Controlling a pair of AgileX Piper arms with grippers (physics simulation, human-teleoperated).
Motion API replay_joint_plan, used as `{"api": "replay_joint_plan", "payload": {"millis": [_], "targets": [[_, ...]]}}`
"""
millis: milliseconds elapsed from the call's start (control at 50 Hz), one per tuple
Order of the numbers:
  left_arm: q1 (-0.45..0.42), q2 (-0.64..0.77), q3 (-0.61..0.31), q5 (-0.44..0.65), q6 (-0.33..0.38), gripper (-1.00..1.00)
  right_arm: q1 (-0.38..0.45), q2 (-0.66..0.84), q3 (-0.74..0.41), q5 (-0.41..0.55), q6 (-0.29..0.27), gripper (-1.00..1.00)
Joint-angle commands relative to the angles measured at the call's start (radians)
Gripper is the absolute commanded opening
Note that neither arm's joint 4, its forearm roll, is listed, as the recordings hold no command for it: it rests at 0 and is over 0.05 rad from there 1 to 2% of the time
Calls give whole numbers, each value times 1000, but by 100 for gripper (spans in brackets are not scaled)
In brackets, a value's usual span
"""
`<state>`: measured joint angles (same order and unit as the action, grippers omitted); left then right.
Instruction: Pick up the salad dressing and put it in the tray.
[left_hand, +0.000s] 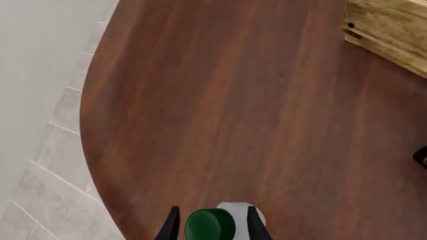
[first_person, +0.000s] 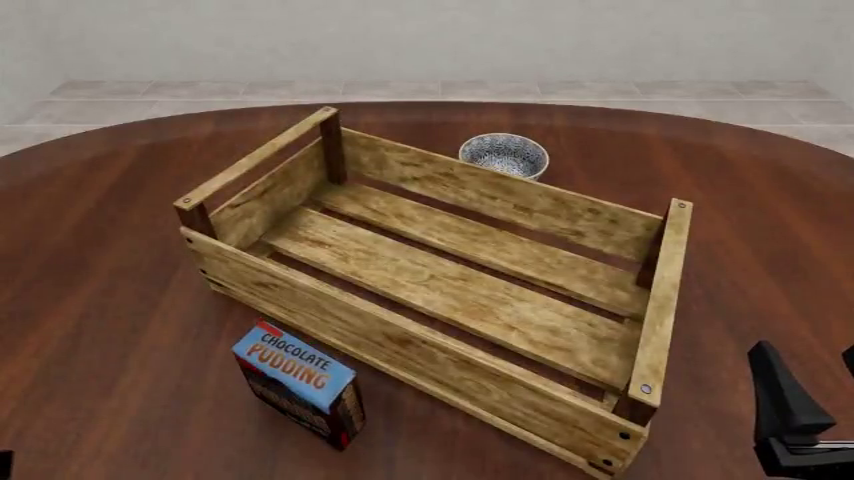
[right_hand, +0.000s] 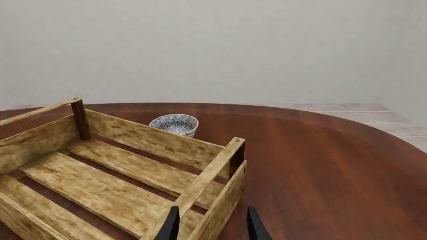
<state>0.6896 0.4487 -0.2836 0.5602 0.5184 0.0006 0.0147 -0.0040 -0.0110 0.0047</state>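
Polished reddish-brown wood grain with a soft sheen across the table (first_person: 120, 300). Rough, knotty pale slats, matt and weathered-looking, on the tray (first_person: 400, 330), with darker brown corner posts. Glazed-looking, finely patterned grey-white finish on the bowl (first_person: 505, 155). Printed cardboard, slightly glossy blue top, on the pudding box (first_person: 296, 382). Between the left gripper (left_hand: 211, 223) fingers, smooth plastic: green cap, pale whitish body of the salad dressing (left_hand: 235, 209).

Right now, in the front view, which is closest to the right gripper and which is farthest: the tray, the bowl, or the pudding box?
From the right gripper:
1. Tray, its near right corner just beside it.
2. Pudding box, at the front left, past the tray's front wall.
3. Bowl, at the back, behind the tray.
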Motion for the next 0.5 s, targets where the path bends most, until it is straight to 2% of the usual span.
{"api": "replay_joint_plan", "payload": {"millis": [20, 360, 380, 500], "targets": [[18, 61, 59, -85, 16, 100, 0, 0, 0, 0, 0, 100], [42, 126, 71, -149, 25, 100, 0, 0, 0, 0, 0, 100], [43, 127, 69, -147, 23, -100, 0, 0, 0, 0, 0, 100], [40, 115, 65, -135, 24, -100, 0, 0, 0, 0, 0, 100]]}}
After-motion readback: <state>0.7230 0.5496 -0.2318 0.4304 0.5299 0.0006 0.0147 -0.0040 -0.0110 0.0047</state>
